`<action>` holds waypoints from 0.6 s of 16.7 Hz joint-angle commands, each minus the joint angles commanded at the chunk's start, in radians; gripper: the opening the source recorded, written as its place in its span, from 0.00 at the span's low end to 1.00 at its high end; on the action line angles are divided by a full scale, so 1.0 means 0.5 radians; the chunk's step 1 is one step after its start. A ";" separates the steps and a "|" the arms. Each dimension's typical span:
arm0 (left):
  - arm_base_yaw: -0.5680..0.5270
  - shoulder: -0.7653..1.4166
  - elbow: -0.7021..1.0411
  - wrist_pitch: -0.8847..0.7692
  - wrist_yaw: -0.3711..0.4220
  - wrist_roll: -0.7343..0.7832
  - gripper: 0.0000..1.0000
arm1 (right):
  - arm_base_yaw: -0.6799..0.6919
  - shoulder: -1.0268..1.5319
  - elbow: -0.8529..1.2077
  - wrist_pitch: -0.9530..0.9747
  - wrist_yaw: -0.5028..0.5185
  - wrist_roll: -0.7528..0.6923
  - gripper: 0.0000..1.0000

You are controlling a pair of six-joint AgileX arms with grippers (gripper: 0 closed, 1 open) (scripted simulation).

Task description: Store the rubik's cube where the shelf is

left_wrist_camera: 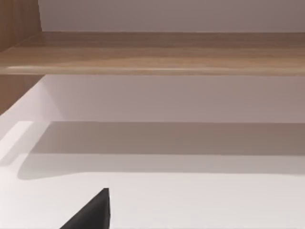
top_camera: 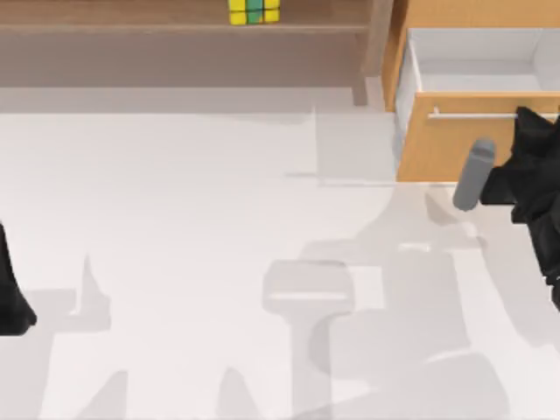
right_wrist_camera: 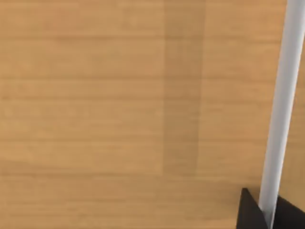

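Note:
The rubik's cube (top_camera: 254,10), yellow and green, sits on the board of the light brown shelf (top_camera: 131,28) at the table's far edge. The same shelf board (left_wrist_camera: 152,59) crosses the left wrist view, with the shadowed recess under it. My right gripper (top_camera: 529,118) is at the orange-wood drawer front, well to the right of the cube. In the right wrist view my right gripper (right_wrist_camera: 268,212) has a dark fingertip (right_wrist_camera: 248,212) tight on each side of the silver handle (right_wrist_camera: 281,109). My left gripper (top_camera: 13,302) is parked at the table's left edge.
The orange-wood cabinet's drawer (top_camera: 472,66) stands pulled out at the far right, its white inside bare. The drawer front (top_camera: 455,140) juts over the table. A shelf end post (top_camera: 378,44) stands between shelf and cabinet. White tabletop (top_camera: 219,245) spreads between the arms.

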 joint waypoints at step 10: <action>0.000 0.000 0.000 0.000 0.000 0.000 1.00 | -0.086 0.193 0.482 -0.287 -0.083 -0.004 0.00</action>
